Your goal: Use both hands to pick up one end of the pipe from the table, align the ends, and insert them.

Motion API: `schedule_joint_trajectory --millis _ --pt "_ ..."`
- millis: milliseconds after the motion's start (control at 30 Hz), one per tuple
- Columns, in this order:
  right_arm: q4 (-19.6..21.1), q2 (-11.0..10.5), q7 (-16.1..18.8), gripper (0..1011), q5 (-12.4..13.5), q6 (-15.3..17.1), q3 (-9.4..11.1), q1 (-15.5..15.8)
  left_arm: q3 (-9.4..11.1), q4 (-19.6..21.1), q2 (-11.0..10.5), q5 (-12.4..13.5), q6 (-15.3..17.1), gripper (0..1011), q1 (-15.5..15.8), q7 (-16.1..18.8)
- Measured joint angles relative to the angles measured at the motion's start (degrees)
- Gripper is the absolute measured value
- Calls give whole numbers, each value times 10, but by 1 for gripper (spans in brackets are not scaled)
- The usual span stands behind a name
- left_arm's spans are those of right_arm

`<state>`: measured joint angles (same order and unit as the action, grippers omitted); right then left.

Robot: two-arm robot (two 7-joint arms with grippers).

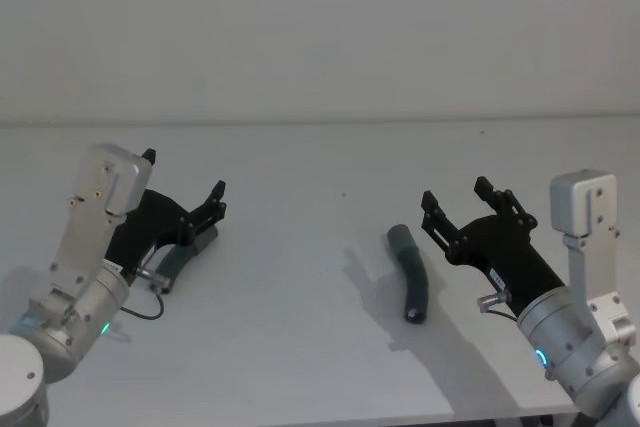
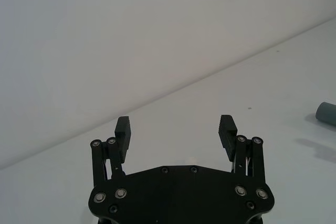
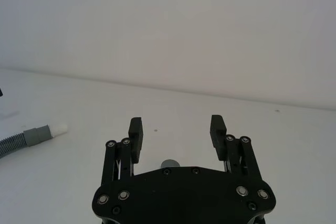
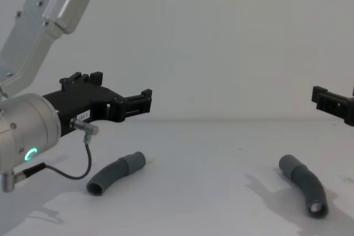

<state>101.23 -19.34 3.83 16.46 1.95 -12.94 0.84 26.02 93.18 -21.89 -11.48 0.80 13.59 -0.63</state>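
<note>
- Your left pincer (image 1: 185, 177) hangs released above the left pipe piece (image 4: 116, 172), jaws spread wide and nothing between them.
- In the head view, that pincer's black body stands in front of part of the left pipe piece. The chest view gives you the whole piece lying free on the tabletop (image 1: 300, 347), with its cuff (image 4: 135, 160) pointing toward the middle.
- A thin black cable (image 4: 83, 161) loops down from the left arm, near that piece.
- Your right pincer (image 1: 458, 197) is also released and grasps nothing. It is raised off the tabletop just beside the right pipe piece (image 1: 412, 272), on that piece's right side.
- The right pipe piece lies curved with its open end toward the robot, well apart from the left one.
- The tabletop is plain matte white, and a bare pale wall (image 1: 320, 27) rises behind it.
- The right wrist view shows you the left piece's grey cuff ending in a whitish tip (image 3: 60, 128). The left wrist view catches one end of the right piece at its edge.
</note>
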Motion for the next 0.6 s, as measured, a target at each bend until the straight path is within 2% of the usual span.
schedule_joint_trajectory --millis 600 --pt "0 0 0 774 0 0 0 0 0 0 0 0 0 1002 0 0"
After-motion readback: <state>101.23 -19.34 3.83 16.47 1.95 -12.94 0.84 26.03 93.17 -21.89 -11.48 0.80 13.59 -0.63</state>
